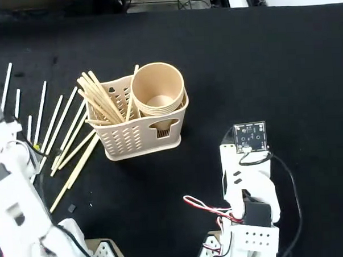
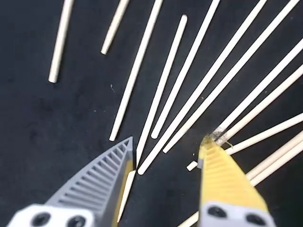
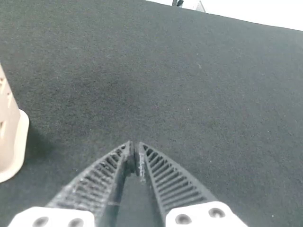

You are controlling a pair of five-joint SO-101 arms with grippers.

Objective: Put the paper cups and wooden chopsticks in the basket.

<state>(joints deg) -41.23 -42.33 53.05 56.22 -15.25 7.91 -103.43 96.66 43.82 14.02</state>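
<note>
Near the middle of the black worktop (image 1: pixel 259 62) stands a beige perforated plastic basket (image 1: pixel 139 135), upright. A stack of tan paper cups (image 1: pixel 158 89) sits nested in the basket's right end as the high view has it, mouths up. A bundle of pale wooden chopsticks (image 1: pixel 99 97) leans in the other end, their tips poking out past the rim.

Just left of the basket, loose wooden chopsticks (image 1: pixel 66 130) lie fanned out flat on the worktop. The nearest ones run up to the basket's foot, though I cannot tell whether they touch it. The farthest ones are thin pale sticks lying well apart from it.

At the left edge of the high view is the white left arm (image 1: pixel 12 192). Its left claw (image 2: pixel 168 141) is spread wide, with a grey finger (image 2: pixel 106 175) on one side and a yellow finger (image 2: pixel 222 175) on the other. It hangs low over the loose sticks. Several stick ends lie in the gap between the fingers, and none is gripped.

To the basket's lower right, well apart from it, is the white right arm (image 1: pixel 248 188). Its right claw (image 3: pixel 135 150) is closed tip to tip on nothing, above bare worktop, with a corner of the basket (image 3: pixel 9 137) off to one side.
</note>
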